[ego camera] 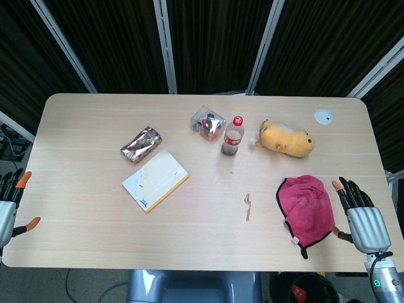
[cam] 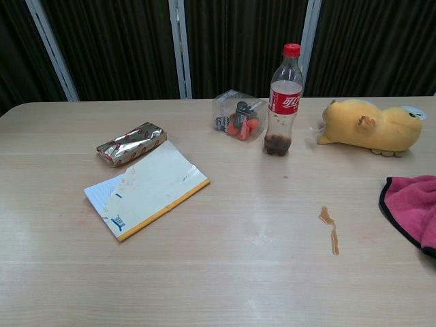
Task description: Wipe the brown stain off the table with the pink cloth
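This looks like a robot test lab rather than a home. A pale wood-grain tabletop [ego camera: 88, 202] stands against black curtain panels [ego camera: 214, 38] held in metal frame struts [ego camera: 165, 44], closing the area off. Cables [ego camera: 11, 142] trail on the floor at the left edge. The loose props scattered on the surface, a plush toy [ego camera: 287, 139] among them, suit a staged trial setup.

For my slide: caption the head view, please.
Pink cloth lies beside open right robot hand; thin brown stain unwiped on wooden table.
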Motion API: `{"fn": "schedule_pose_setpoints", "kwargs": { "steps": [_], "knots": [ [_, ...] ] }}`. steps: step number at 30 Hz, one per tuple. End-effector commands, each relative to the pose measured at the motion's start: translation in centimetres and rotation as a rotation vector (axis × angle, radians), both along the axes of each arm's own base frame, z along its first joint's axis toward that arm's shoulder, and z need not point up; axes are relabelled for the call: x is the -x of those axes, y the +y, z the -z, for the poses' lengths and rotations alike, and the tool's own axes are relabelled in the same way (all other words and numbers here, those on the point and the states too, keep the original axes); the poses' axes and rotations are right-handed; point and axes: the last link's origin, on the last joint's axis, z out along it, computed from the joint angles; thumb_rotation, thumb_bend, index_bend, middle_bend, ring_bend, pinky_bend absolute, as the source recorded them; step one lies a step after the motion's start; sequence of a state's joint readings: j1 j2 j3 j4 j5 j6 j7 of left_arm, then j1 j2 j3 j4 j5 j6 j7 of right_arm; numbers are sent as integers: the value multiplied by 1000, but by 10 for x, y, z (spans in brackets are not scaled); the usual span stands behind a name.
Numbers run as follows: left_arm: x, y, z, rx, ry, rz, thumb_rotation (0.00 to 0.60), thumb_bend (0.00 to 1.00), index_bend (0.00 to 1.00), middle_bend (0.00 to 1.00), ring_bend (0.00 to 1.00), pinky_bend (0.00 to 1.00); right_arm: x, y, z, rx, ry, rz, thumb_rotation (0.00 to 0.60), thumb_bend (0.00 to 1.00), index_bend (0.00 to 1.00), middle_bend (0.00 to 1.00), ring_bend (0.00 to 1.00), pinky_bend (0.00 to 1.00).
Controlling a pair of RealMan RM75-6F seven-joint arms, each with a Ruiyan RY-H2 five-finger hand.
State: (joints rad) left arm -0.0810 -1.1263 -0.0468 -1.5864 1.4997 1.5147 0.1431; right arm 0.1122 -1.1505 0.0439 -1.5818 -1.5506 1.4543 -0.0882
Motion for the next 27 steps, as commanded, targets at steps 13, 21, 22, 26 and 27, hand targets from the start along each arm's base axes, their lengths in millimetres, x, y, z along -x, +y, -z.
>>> {"fn": "schedule_pose_setpoints", "kwargs": {
  "steps": [13, 21, 22, 26, 27],
  "knots": [
    [0, -1, 0, -7, -13, -13, 600, 0, 0, 0, 0, 0, 0, 1, 1, -20, 9, 8, 600, 0, 0, 0, 0, 188],
    [-2, -2, 0, -7, -24, -9, 600, 0, 0, 0, 0, 0, 1, 6, 6, -93, 29, 53, 600, 0, 0, 0, 0, 188],
    [-2, -3, 0, -6, -23, -7, 600, 0, 0, 0, 0, 0, 1, 5, 7, -106, 26, 66, 600, 0, 0, 0, 0, 188],
    [-2, -3, 0, -1, -25, -8, 600, 0, 0, 0, 0, 0, -5, -3, 15, -143, 33, 100, 600, 0, 0, 0, 0, 188],
    [-2, -3, 0, 0, -29, -8, 600, 0, 0, 0, 0, 0, -6, -7, 18, -149, 55, 96, 600, 0, 0, 0, 0, 188]
  ]
}}
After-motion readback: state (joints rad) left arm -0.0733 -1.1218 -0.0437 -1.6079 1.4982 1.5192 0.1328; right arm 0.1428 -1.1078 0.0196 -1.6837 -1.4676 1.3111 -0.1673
